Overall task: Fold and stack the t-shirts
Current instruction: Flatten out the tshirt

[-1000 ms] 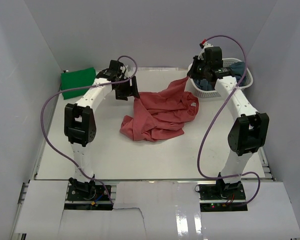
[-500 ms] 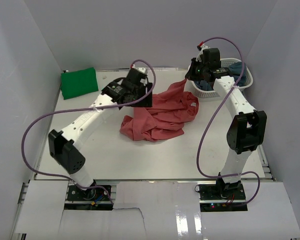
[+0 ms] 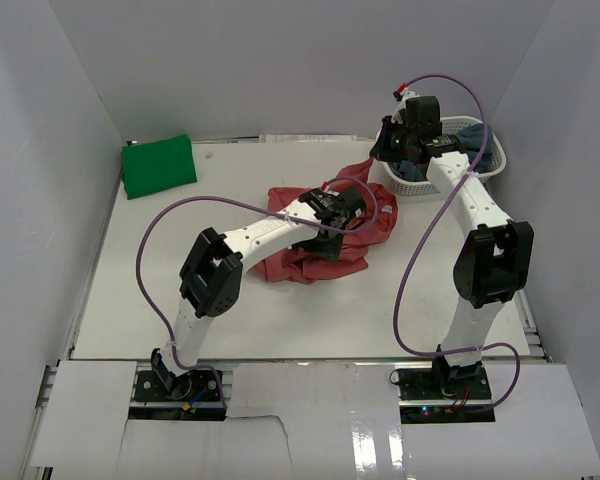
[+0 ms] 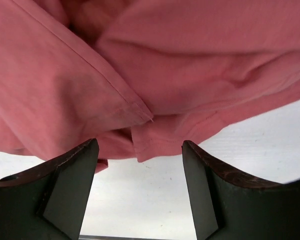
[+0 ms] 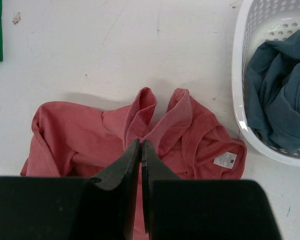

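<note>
One salmon-red t-shirt (image 5: 70, 135) in right pincer (image 5: 141, 142); left pincer (image 4: 139, 145) agape.

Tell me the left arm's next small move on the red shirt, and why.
Probably lower the left gripper and close on the hem of the salmon-red t-shirt: its jaws stand open with that edge between them, and the right gripper appears shut on another fold, so a second grip could spread the shirt.

White tag (image 5: 225, 159) on salmon-red t-shirt (image 5: 80, 145): print unreadable.
</note>
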`<state>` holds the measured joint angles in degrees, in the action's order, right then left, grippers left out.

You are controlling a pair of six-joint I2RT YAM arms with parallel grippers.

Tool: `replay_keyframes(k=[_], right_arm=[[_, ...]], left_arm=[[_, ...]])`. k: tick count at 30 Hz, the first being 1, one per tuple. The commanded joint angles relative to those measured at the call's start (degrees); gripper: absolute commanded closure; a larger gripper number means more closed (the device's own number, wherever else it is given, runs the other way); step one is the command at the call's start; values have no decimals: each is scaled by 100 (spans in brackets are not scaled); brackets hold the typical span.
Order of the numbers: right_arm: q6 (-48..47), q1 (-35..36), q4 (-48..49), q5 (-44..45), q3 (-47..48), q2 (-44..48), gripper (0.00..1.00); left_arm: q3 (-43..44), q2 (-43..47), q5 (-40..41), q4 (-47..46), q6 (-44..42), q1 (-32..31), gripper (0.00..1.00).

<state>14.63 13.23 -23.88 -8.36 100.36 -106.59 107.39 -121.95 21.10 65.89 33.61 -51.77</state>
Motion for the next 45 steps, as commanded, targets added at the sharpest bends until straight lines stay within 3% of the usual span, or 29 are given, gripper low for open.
replay_keyframes(k=[1, 15, 34, 44, 45], right_arm=[[-75, -5, 50, -104, -25, 41, 92], [-110, -5, 94, -148, -104, 41, 92], [-136, -5, 41, -140, -25, -38, 92], [-163, -5, 50, -148, -69, -3, 92], [-163, -5, 41, -148, -78, -3, 92]], left_arm=[[300, 216, 596, 117, 146, 35, 22], [309, 31, 1054, -172, 112, 26, 24], [203, -127, 641, -366, 94, -123, 34], [-78, -171, 746, -560, 129, -132, 42], [-78, -180, 755, -577, 120, -123, 48]])
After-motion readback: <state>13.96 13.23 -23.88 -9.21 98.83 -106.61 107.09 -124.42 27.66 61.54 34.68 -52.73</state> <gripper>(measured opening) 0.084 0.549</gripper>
